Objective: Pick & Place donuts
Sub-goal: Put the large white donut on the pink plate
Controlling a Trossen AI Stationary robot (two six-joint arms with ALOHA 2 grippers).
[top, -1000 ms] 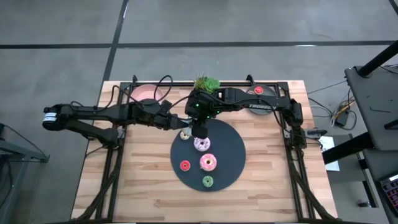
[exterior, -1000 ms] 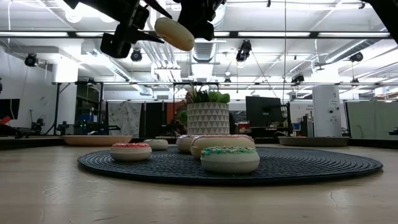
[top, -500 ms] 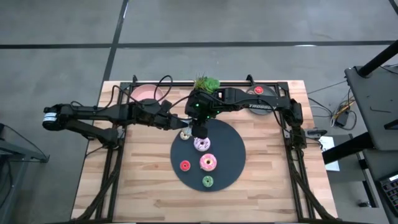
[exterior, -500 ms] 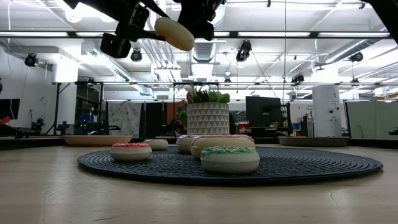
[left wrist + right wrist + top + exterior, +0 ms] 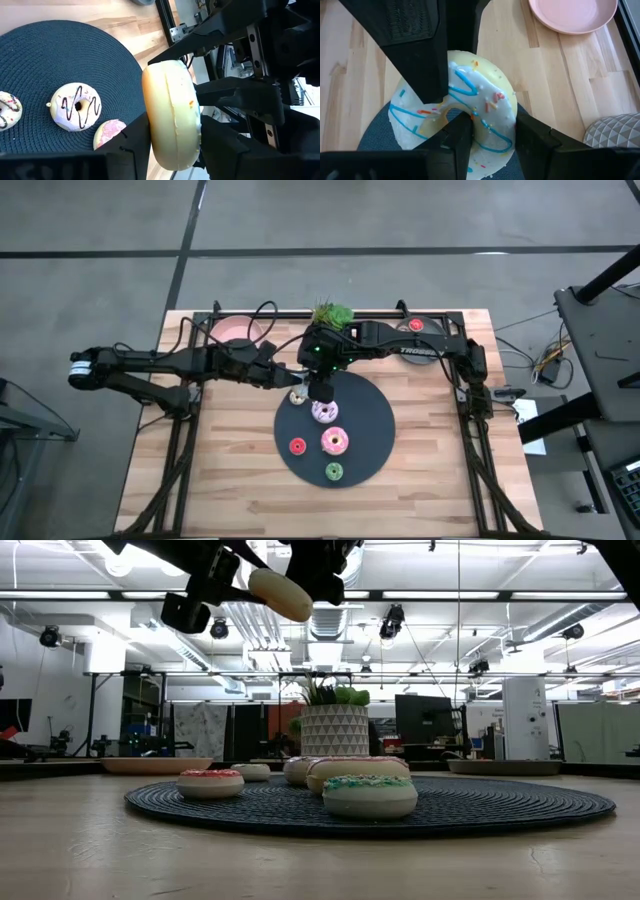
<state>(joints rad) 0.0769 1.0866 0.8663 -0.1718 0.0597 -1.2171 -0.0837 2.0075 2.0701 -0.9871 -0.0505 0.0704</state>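
Note:
A white-frosted donut with blue lines hangs high above the dark round disc, between both grippers. My right gripper is shut on it, reaching in from the table's far right. My left gripper comes from the left and is shut on the same donut. On the disc lie a purple-white donut, a pink donut, a small red one and a small green one. My left gripper pinches the donut across its two flat faces, one finger on the frosting and one on the cream underside. Its fingers come nearly level from the table's left. The donut hangs clear of the disc, tilted. My right gripper holds the donut's ring on the side nearest it. One finger sits in the hole and the other outside the rim. The fingers slant down from the far right. The donut is lifted clear of the disc.
A pink plate sits at the far left, a grey plate at the far right, and a potted plant between them behind the disc. Bare wood lies left, right and in front of the disc.
My left gripper has shut its fingers in on the raised donut. Both arms have kept still, and the donut hangs where it was.

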